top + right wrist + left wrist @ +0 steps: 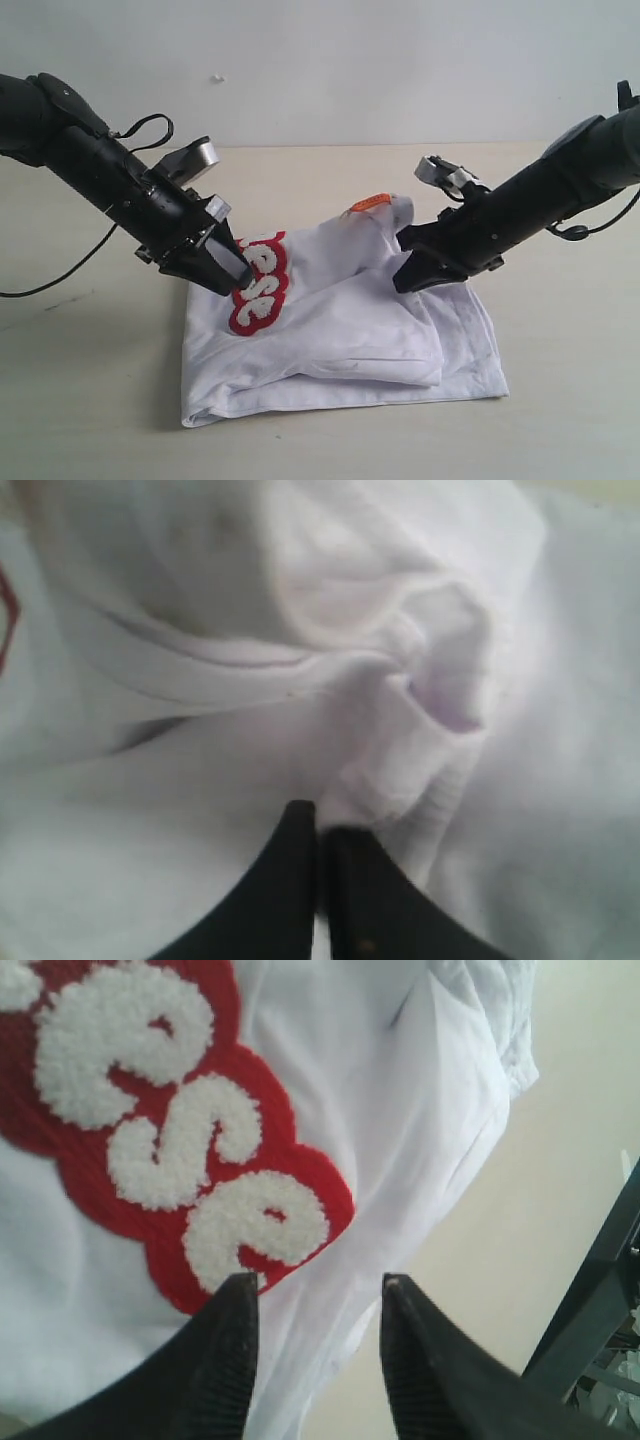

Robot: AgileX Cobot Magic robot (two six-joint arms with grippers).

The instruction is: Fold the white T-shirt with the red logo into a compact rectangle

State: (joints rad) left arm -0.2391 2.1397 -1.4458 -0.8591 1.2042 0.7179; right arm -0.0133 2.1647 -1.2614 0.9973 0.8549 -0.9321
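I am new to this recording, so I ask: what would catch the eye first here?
The red logo with fuzzy white letters stands out most, on the left side of the crumpled white T-shirt in mid-picture. The left gripper hangs over it, jaws open; the right gripper has jaws shut on a shirt fold.

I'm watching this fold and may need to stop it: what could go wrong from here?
The right gripper is shut at a bunched hem of the white T-shirt; a thin pinch could slip when pulled. The left gripper hangs open at the red logo's end, near the shirt's edge; closing there may catch several layers and skew the fold.
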